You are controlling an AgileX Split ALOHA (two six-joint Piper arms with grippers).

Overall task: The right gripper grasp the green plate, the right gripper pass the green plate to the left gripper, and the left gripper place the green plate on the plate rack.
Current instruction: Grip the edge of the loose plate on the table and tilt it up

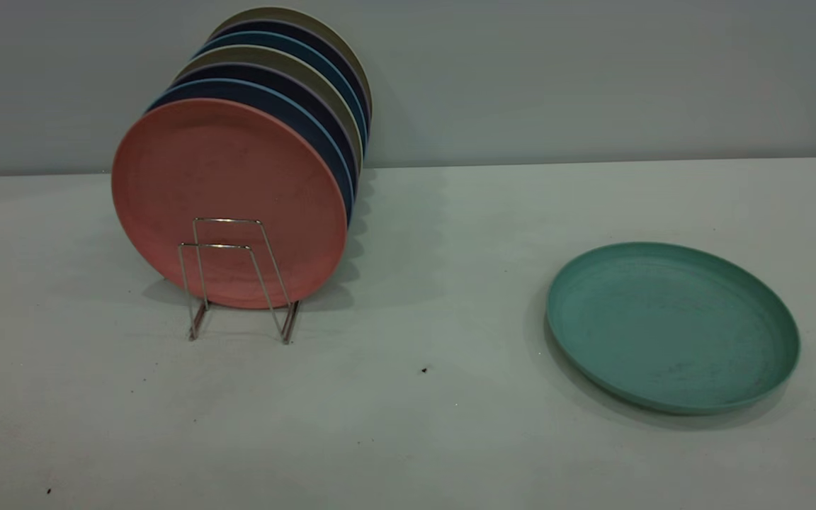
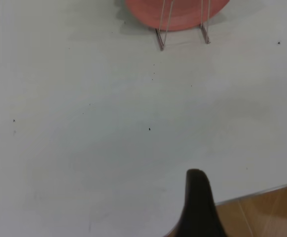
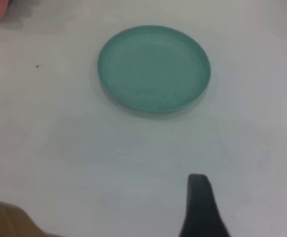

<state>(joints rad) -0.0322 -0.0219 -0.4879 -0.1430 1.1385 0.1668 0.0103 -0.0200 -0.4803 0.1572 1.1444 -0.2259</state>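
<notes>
The green plate (image 1: 671, 326) lies flat on the white table at the right and also shows in the right wrist view (image 3: 153, 66). The plate rack (image 1: 238, 280) stands at the left, with bare wire loops in front of a salmon-pink plate (image 1: 227, 202). Its front loops show in the left wrist view (image 2: 183, 29). Neither gripper shows in the exterior view. My right gripper (image 3: 200, 200) shows only one black tip, well short of the green plate. My left gripper (image 2: 198, 200) shows only one black tip near the table edge, far from the rack.
Behind the pink plate, several blue, dark and olive plates (image 1: 287, 92) stand upright in the rack. A grey wall runs behind the table. The table edge and a wooden floor (image 2: 267, 210) show beside my left gripper. Small dark specks (image 1: 424, 370) dot the table.
</notes>
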